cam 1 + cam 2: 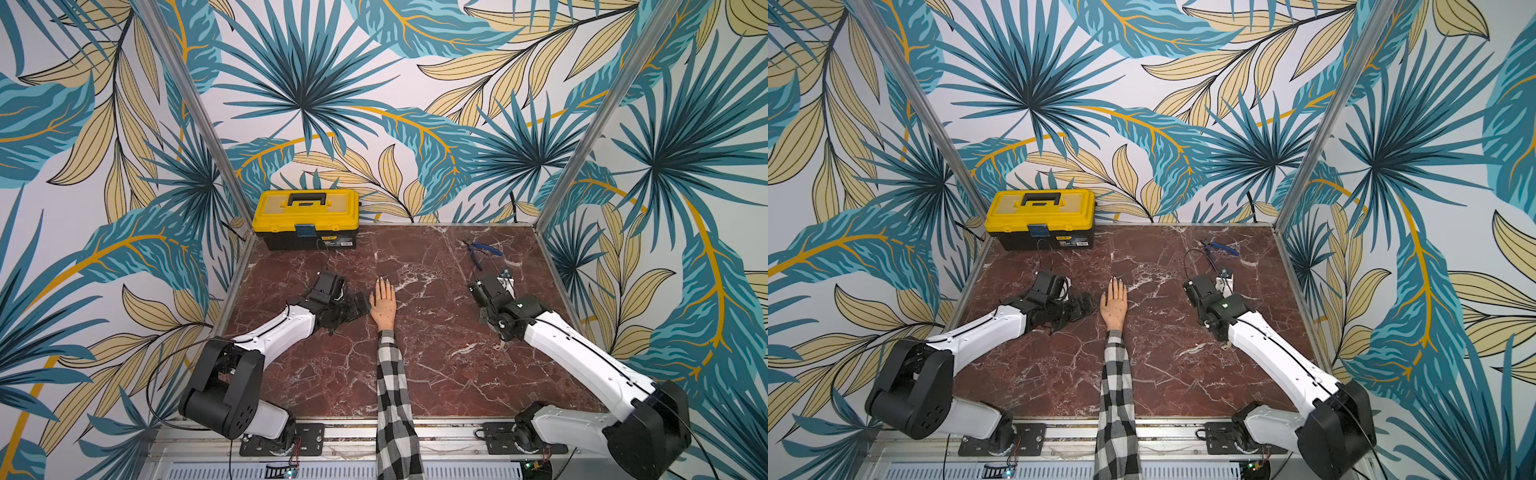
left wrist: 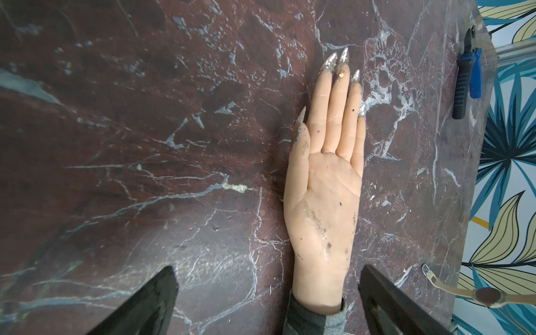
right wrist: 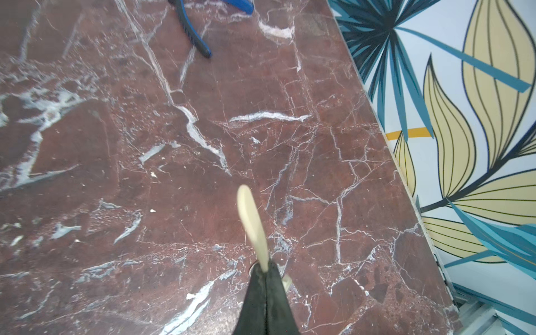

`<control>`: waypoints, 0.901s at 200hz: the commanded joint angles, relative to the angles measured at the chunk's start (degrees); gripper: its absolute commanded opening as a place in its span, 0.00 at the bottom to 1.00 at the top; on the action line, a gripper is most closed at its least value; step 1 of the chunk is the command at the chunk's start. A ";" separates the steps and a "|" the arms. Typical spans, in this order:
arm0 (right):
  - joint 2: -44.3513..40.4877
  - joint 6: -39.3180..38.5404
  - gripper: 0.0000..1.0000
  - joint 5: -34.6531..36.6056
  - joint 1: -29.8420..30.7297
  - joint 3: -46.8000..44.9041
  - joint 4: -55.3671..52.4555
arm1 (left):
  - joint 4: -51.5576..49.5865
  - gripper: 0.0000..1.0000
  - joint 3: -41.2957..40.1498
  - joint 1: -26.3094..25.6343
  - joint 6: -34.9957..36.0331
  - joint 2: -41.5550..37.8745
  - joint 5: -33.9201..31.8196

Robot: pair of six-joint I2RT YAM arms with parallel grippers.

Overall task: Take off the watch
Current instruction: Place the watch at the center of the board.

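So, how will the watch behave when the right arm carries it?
Probably bendy, not limp: the watch strap juts gently curved from the shut right gripper. Likely light, as a strap pinch holds it. The free case end may swing.

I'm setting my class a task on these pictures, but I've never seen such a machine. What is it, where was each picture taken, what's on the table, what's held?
Two robot arms, left and right, stand at a marble table. The two wide pictures look down from two overhead cameras; each close-up comes from a camera on an arm's wrist. On the table lie a palm-up mannequin hand in a checked sleeve, a yellow toolbox and blue-handled pliers. The left claw is open and empty, pointing at the hand. The right claw is shut on the watch strap; the hand's wrist is bare.
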 commanded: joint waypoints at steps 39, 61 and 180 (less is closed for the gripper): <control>18.28 4.38 0.00 -1.14 5.72 9.13 2.40 | 1.19 0.99 -0.16 0.31 1.74 1.48 0.20; 24.04 4.22 0.00 -1.61 6.38 13.25 3.14 | 1.16 0.99 -0.39 0.34 1.72 2.36 0.67; 37.60 -1.69 0.38 -13.93 7.33 24.79 12.77 | 3.35 0.99 -0.86 0.38 1.25 3.83 0.30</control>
